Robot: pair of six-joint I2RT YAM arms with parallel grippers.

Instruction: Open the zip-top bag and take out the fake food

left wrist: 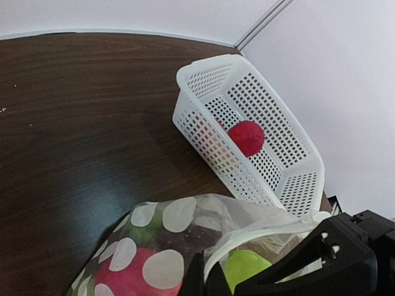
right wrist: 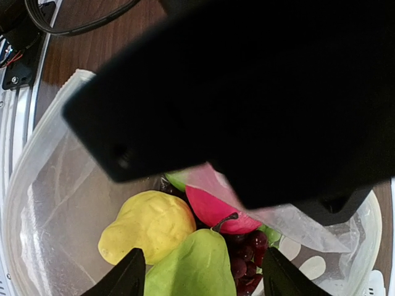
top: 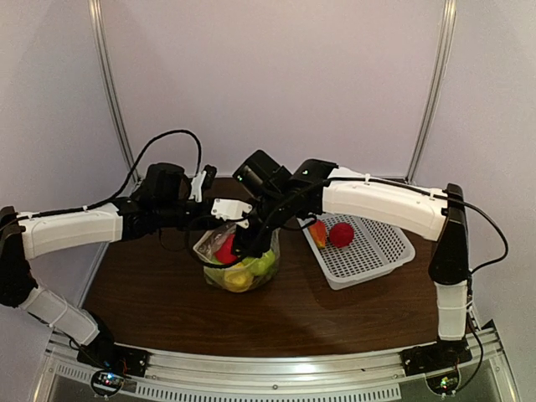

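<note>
The bag point(top: 239, 266) is standing on the table point(top: 142, 293) just beside the basket point(top: 381, 251), on the left arm's side of it, with its mouth gaping and most of the fake food point(top: 239, 278) lying inside. The left gripper point(left wrist: 216, 283) is pinching the bag's rim at the back of the mouth, with its jaws closed on the plastic and propping the mouth up. The right gripper point(right wrist: 207, 274) is reaching across from the basket side and dipping into the mouth. Its jaws are parted and straddling a green piece point(right wrist: 194, 262) and, as far as I can see, not squeezing it yet. I'd say the tips want to be sinking a touch lower, past the widest part of that glossy piece. They should then be closing gently and lifting straight up while the left gripper is holding the rim firm so the bag isn't riding up with it. A yellow piece point(right wrist: 148, 231) is crowding one jaw, and grapes point(right wrist: 247, 253) are sitting by the other. A loose fold of plastic is hanging over a red piece point(right wrist: 216, 209), where it could be getting nipped. The basket is already holding a red ball point(top: 341, 234) and an orange-red piece point(top: 318, 232), and its near wall needs clearing on the way over.
</note>
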